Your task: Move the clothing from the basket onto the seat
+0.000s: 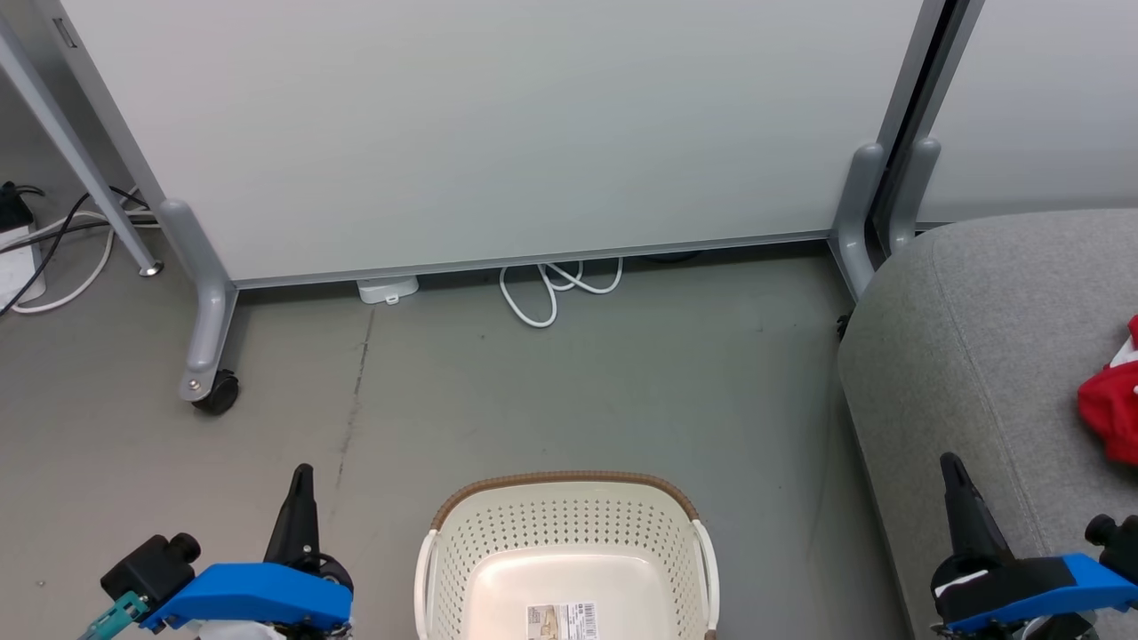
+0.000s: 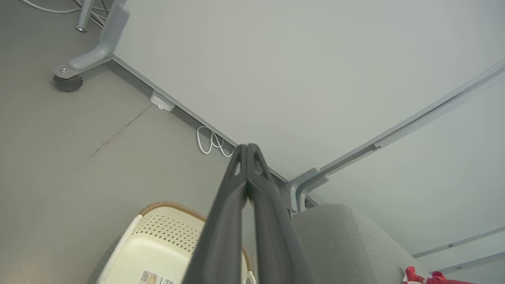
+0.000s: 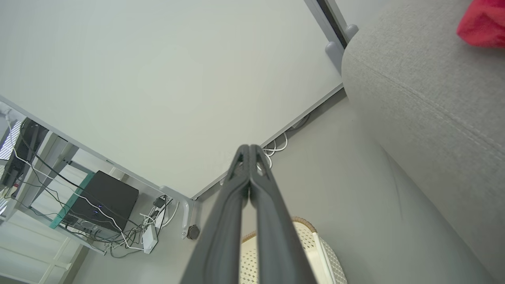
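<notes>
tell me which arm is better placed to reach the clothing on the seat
Right, most likely. The right gripper, shut, shows against the seat, close to the clothing. The left gripper, also shut, is on the other side of the basket, above the floor.

You have one basket (image 1: 569,524) before you, with one barcode sticker (image 1: 562,620) and two white side handles (image 1: 425,578); one grey seat (image 1: 978,338); one heap of red clothing (image 1: 1111,409), though you cannot tell how many garments are in it; two grippers, one left gripper (image 1: 303,473) and one right gripper (image 1: 949,462), each with two dark fingers (image 2: 221,228); two partition panels (image 1: 533,133); one caster wheel (image 1: 218,391); one looped white cable (image 1: 556,289).
</notes>
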Available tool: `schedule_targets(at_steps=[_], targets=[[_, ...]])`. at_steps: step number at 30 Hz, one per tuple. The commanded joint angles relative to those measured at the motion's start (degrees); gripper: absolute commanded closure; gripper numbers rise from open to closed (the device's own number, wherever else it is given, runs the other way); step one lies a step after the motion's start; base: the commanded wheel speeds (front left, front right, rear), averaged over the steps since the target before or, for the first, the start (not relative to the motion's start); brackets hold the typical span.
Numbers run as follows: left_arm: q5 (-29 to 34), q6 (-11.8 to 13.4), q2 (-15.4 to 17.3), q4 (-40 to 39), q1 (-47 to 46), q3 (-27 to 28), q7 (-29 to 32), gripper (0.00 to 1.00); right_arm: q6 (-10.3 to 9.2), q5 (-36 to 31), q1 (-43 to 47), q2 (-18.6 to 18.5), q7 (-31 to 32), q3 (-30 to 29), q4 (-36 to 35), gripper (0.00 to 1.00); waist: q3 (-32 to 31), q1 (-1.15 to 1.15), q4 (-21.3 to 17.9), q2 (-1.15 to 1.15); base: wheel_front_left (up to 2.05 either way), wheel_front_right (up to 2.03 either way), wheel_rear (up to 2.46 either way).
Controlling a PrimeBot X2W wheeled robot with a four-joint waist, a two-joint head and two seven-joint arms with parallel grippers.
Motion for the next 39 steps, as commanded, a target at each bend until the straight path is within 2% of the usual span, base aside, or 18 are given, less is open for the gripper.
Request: schedule_targets(at_steps=[1, 39], targets=[[-2.4, 0.0, 0.0, -1.3, -1.7, 1.0, 0.7, 1.0, 0.01, 3.1, -1.8, -0.4, 0.4, 0.1, -0.4, 1.0, 0.0, 0.0, -0.1, 0.0, 0.0, 0.0, 0.0], [-23.1, -0.1, -1.1, -4.6, -2.3, 6.0, 6.9, 1.0, 0.02, 27.8, -3.8, -0.6, 4.0, 0.4, 0.7, 1.0, -0.3, 0.0, -1.6, 0.0, 0.0, 0.0, 0.0]])
